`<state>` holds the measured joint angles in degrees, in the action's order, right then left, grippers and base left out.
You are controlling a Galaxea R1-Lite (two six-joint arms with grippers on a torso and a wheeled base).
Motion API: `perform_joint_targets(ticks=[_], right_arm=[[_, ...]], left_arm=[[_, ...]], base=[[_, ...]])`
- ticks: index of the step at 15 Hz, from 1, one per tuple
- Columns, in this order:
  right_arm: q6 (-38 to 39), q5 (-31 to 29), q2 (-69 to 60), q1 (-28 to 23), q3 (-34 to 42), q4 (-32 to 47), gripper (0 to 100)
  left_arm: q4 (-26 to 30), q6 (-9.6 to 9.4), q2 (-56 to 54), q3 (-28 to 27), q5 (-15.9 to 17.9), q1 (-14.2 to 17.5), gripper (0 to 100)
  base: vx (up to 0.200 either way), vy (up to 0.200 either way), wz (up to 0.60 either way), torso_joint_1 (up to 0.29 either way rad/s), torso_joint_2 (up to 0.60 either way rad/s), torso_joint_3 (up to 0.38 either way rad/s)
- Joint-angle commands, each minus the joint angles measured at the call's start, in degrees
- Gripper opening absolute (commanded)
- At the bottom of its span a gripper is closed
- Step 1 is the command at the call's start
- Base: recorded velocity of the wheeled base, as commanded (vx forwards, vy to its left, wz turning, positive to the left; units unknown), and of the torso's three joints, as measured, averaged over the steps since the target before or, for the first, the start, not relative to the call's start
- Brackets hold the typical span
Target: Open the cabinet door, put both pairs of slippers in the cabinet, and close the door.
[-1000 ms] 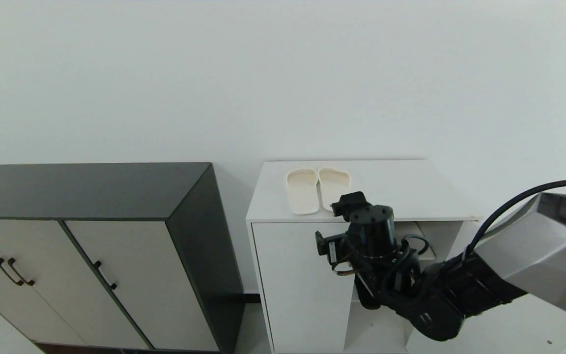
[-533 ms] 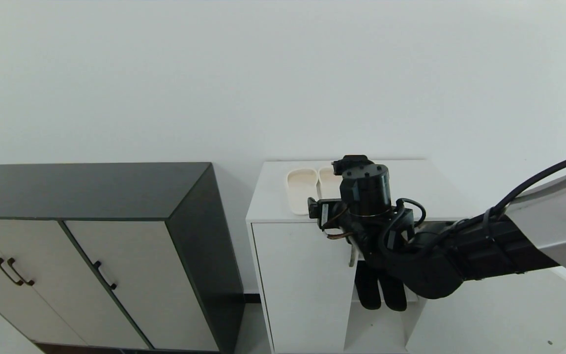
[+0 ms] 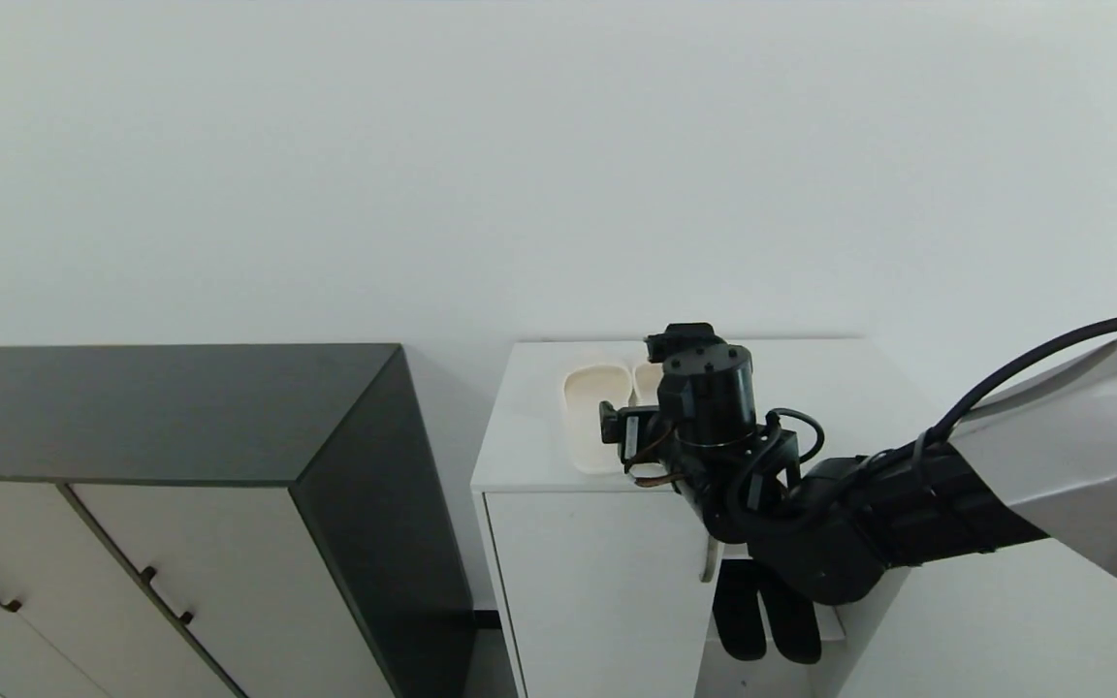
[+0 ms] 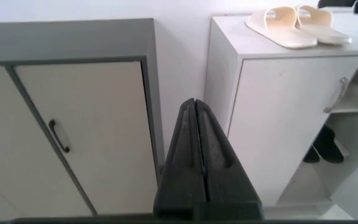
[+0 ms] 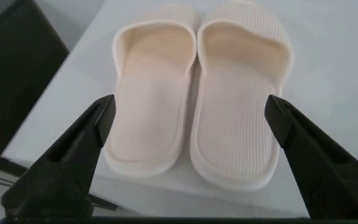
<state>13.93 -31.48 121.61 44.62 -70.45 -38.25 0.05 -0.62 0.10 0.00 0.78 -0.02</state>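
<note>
A pair of cream slippers (image 5: 197,93) lies side by side on top of the white cabinet (image 3: 529,456), near its front edge. My right gripper (image 5: 190,106) hangs just above and in front of them, open, one finger on each side of the pair, touching nothing. In the head view my right arm (image 3: 714,407) hides most of the right cream slipper (image 3: 592,412). A pair of black slippers (image 3: 764,620) stands inside the white cabinet, whose right door (image 3: 956,640) is swung open. My left gripper (image 4: 195,149) is shut and empty, low in front of the cabinets.
A dark cabinet (image 3: 161,407) with pale doors and dark handles stands just left of the white one. The white cabinet's left door (image 3: 597,591) is closed, with a handle (image 4: 337,93) at its edge. A plain wall runs behind.
My right arm has risen from in front of the cabinet opening to above the top, over the cream slippers. The head camera has also shifted, so the cabinets sit lower in view.
</note>
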Motion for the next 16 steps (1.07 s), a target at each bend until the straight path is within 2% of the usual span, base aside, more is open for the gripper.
perform_joint_targets(ticks=[1, 5, 7, 16], right_arm=[[-0.14, 0.01, 1.08, 0.47, 1.89, -0.95, 100], [-1.54, -0.08, 4.16, 0.73, 2.16, -4.02, 100], [-1.98, 0.01, 4.42, 0.91, 1.72, -3.93, 100], [-6.38, 0.01, 13.91, -1.20, -11.90, -2.53, 100]], left_arm=[[-0.05, 0.01, -0.01, 0.00, 0.01, 0.02, 0], [-0.05, -0.08, -0.01, 0.00, 0.01, 0.02, 0], [-0.05, -0.26, -0.01, 0.00, 0.01, 0.02, 0], [-0.05, -0.26, -0.01, 0.00, -0.08, 0.02, 0]], base=[[0.200, 0.000, 0.00, 0.012, 0.00, -0.002], [0.200, 0.000, 0.00, 0.002, 0.00, 0.000], [0.000, 0.000, 0.00, 0.000, 0.00, 0.000], [0.000, 0.000, 0.00, 0.000, 0.00, 0.000]])
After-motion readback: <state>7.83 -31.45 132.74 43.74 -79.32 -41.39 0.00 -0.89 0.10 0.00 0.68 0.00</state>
